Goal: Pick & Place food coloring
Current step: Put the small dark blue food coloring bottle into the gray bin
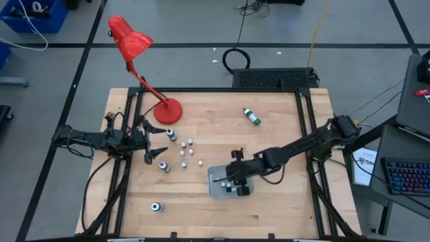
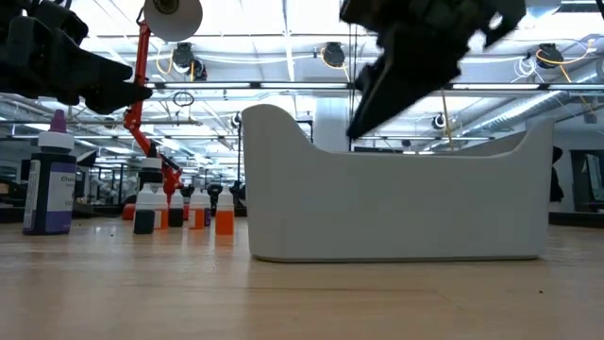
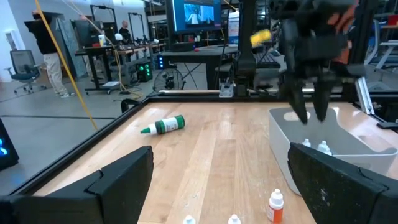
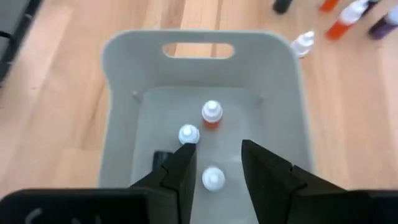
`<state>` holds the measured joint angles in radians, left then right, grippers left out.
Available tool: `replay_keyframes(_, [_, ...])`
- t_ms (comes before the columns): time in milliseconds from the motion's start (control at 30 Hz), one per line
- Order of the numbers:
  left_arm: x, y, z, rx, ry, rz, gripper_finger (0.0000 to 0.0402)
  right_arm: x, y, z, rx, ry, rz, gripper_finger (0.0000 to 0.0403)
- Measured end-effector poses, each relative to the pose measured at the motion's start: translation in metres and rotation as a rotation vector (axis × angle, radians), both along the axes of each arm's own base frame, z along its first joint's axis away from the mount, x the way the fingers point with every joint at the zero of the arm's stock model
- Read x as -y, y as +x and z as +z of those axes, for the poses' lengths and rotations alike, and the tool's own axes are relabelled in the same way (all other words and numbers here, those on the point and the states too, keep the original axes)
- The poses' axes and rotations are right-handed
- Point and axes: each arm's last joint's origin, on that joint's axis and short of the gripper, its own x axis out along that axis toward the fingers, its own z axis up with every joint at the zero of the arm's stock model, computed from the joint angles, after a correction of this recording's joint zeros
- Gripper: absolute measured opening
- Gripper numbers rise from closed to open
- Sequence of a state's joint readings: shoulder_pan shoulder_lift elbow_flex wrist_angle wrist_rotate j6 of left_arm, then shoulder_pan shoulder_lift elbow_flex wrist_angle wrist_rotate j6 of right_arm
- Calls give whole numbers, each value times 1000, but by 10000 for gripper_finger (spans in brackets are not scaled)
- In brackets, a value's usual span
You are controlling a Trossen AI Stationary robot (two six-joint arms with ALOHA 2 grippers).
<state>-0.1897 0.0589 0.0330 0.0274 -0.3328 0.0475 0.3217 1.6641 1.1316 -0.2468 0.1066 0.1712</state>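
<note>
Now the right tool (image 4: 216,163) hangs above the tray (image 1: 216,176), fingers a little apart, holding nothing. Several small vials (image 4: 212,115) stand inside the tray. More vials (image 1: 186,152) sit left of it on the surface (image 1: 282,208), beside the left tool (image 1: 161,146), fingers spread wide. A green bottle (image 1: 251,116) lies toward the back.

Pale wooden table (image 1: 269,161), smooth matt grain; tray (image 4: 118,112) matt grey plastic; lamp (image 1: 131,40) glossy red.
</note>
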Motion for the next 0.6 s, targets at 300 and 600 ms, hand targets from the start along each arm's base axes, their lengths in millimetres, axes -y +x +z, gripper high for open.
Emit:
replay_keyframes(300, [0,0,0,-2,0,0,365,25,-70,51,173,-90,-124,116])
replay_keyframes(600, [0,0,0,-1,0,0,365,69,-168,-11,609,-196,-274,116])
